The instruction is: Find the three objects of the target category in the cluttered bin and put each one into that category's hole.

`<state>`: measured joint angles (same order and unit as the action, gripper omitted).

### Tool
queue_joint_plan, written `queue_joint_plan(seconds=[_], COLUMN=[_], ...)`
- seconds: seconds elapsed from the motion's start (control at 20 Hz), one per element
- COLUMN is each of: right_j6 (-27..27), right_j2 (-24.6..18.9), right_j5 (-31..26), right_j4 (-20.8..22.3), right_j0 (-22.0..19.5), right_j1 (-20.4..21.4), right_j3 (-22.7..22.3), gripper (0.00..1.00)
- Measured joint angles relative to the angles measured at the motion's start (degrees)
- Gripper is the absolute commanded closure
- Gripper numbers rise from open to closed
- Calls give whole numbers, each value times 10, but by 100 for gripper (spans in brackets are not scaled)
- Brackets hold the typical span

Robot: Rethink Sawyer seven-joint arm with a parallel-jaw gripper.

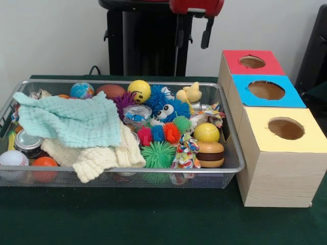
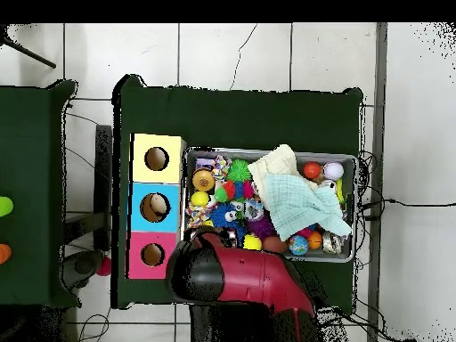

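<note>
The search step looks barely begun. The arm [image 2: 240,276] hangs drawn back over the bench's [image 1: 153,219] far side, and the gripper is open and empty. The wire bin [image 1: 232,168] sits left of the boxes in the front view, crammed with balls and two cloths [image 1: 76,120]. One pale yellow soft animal [image 1: 190,93] lies at its far right corner, near the red-topped box's hole [image 1: 252,62]. Next, the arm should probably move left in the front view, staying above the bin.

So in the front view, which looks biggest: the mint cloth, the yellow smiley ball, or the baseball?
Largest to smallest:
1. Mint cloth, clearly biggest.
2. Baseball and yellow smiley ball look alike; the baseball sits nearer the camera, so I won't rank them.
</note>
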<state>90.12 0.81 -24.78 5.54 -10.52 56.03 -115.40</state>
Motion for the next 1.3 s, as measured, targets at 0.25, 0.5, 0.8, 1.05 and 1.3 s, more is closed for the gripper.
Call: queue_joint_plan(seconds=[0.25, 0.5, 0.8, 1.05, 1.3], right_j6=[0, 0, 0, 0, 0], right_j2=[0, 0, -4, -24, -50], right_j5=[0, 0, 0, 0, 0], right_j4=[3, 5, 24, 44, 59], right_j0=[-25, -46, -60, -81, -106], right_j1=[-14, -27, -40, -53, -69], right_j3=[18, 38, 62, 80, 94], gripper=[0, 0, 0, 0, 0])
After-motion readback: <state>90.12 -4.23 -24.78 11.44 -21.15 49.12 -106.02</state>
